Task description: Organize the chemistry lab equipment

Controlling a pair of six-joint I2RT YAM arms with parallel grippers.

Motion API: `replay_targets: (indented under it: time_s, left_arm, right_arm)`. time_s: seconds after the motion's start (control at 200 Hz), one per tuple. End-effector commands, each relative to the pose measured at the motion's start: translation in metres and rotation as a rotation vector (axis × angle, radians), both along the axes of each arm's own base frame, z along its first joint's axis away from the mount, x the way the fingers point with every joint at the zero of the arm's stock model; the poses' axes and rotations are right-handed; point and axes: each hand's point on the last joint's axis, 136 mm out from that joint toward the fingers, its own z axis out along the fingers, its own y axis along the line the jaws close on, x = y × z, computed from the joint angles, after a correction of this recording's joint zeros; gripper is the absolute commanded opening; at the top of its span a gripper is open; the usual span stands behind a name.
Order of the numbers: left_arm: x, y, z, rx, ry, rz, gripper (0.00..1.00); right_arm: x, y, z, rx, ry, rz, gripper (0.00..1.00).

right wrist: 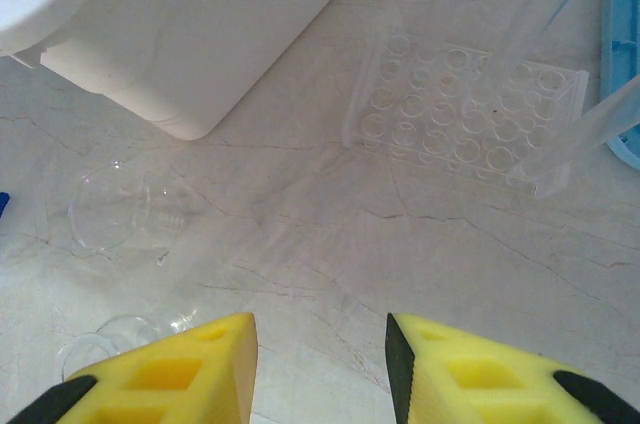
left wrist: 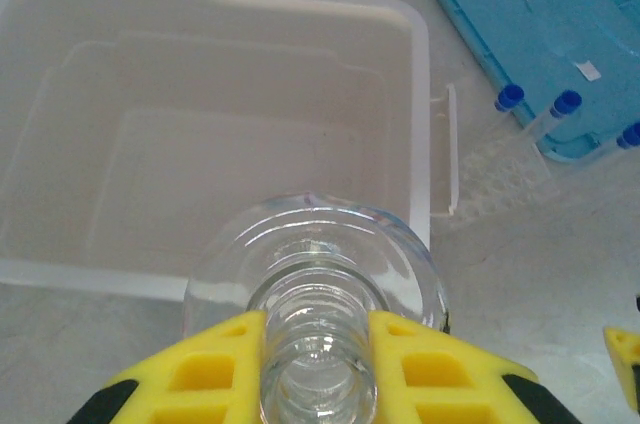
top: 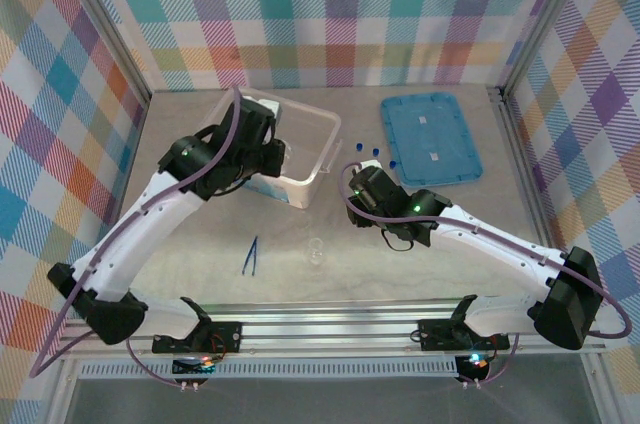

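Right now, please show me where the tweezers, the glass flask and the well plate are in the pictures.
tweezers (top: 251,255), top external view, middle of its two arms.
glass flask (left wrist: 315,274), left wrist view, shoulder of the round body.
well plate (right wrist: 465,109), right wrist view, centre of its grid of wells.

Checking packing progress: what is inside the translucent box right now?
The box shows a bare pale floor. The glass flask in the left gripper covers its near right part, unseen.
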Motion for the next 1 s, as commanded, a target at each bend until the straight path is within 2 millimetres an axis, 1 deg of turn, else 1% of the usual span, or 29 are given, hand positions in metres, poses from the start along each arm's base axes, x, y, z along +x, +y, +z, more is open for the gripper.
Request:
replay_targets:
  time_s: [0.0,0.17,0.3,0.36,0.535,0.72,0.85,0.995]
  left_arm:
    - [0.025,-0.008,0.004,-0.029,-0.022,-0.021,0.04]
    - [0.065,-0.012,-0.015,-0.051,0.002,0.005,0.04]
    - [0.094,-0.020,-0.036,-0.059,0.036,0.014,0.03]
    - [0.105,-0.022,-0.043,-0.065,0.046,0.017,0.03]
    - [0.134,-0.027,-0.071,-0.062,0.087,0.033,0.03]
    - [0.155,-0.031,-0.100,-0.040,0.130,0.041,0.03]
    - [0.164,-0.040,-0.119,-0.040,0.156,0.029,0.03]
    - [0.170,-0.044,-0.139,-0.039,0.184,0.029,0.03]
  right_arm:
    - [-0.003,0.002,0.014,0.037,-0.017,0.009,0.39]
    - [-0.007,-0.003,0.015,0.049,-0.007,-0.004,0.40]
    - [-0.010,-0.004,0.015,0.054,0.004,-0.008,0.39]
    - [-0.010,-0.004,0.014,0.057,0.010,-0.013,0.39]
    - [-0.013,-0.006,0.012,0.064,0.023,-0.026,0.39]
    - [-0.015,-0.008,0.010,0.066,0.036,-0.035,0.39]
    - [-0.016,-0.009,0.009,0.067,0.043,-0.039,0.39]
    - [-0.017,-0.010,0.010,0.070,0.048,-0.046,0.39]
